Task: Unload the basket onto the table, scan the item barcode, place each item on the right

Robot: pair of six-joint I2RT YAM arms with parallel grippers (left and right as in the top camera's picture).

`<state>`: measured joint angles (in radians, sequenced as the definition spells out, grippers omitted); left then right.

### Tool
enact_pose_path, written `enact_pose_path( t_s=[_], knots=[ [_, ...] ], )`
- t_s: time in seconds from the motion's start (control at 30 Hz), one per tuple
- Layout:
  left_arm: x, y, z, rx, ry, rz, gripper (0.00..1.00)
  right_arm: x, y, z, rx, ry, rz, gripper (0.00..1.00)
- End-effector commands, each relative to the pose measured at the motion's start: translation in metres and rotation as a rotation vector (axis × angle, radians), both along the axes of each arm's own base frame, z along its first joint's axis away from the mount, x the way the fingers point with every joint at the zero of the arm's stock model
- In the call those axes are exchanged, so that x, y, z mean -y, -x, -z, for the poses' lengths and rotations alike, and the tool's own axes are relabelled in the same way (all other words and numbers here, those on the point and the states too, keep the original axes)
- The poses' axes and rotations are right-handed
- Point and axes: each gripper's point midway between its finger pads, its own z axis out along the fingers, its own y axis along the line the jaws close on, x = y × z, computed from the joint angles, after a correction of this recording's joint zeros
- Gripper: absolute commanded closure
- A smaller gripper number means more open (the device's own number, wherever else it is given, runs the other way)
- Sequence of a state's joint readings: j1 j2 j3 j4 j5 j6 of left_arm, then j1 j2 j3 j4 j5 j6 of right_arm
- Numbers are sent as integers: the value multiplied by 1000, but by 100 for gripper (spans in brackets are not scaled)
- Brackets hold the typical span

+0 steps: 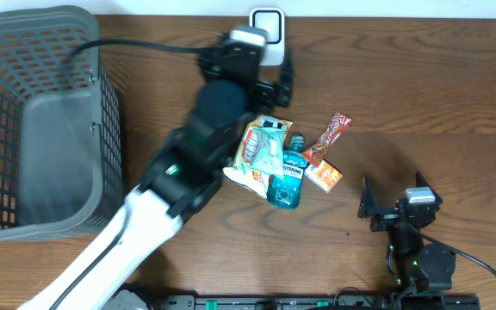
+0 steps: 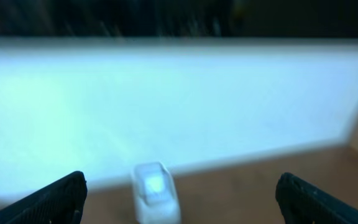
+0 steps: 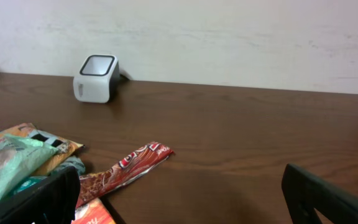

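Snack bag (image 1: 259,153), mouthwash bottle (image 1: 288,179), candy wrapper (image 1: 328,136) and orange box (image 1: 324,176) lie heaped together in the middle of the table (image 1: 420,95). My left gripper (image 2: 180,179) is released, its fingers spread wide and empty, facing the scanner (image 2: 156,190) by the wall (image 3: 229,37). My right gripper (image 1: 392,196), likewise spread and empty, sits near the table's front edge, right of the heap.

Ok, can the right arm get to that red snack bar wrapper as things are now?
Probably yes. The right pincer stands open, facing the red wrapper, with only bare table between them. The left arm reaches toward the scanner, off that path.
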<state>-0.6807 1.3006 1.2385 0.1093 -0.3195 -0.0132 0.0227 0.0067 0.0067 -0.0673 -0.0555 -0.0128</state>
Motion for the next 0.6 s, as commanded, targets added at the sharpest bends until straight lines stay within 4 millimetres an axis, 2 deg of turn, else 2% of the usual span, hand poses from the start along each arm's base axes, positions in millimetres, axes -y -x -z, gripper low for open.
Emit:
enact_pose_path(
  t_s=[0.0,0.1,0.17,0.2,0.57],
  knots=[
    [-40,12,-35,142,-255,-151,2,0,0,2,-4,14,-2,1],
    [-61,21,-38,141,-380,-215,3,0,0,2,-4,15,-2,1],
    [-75,22,-32,110,-439,-282,3,0,0,2,-4,14,-2,1],
    [-90,23,-25,72,-504,-358,3,0,0,2,-4,15,-2,1],
    [-95,21,-24,68,-500,-366,2,0,0,2,-4,15,-2,1]
  ],
)
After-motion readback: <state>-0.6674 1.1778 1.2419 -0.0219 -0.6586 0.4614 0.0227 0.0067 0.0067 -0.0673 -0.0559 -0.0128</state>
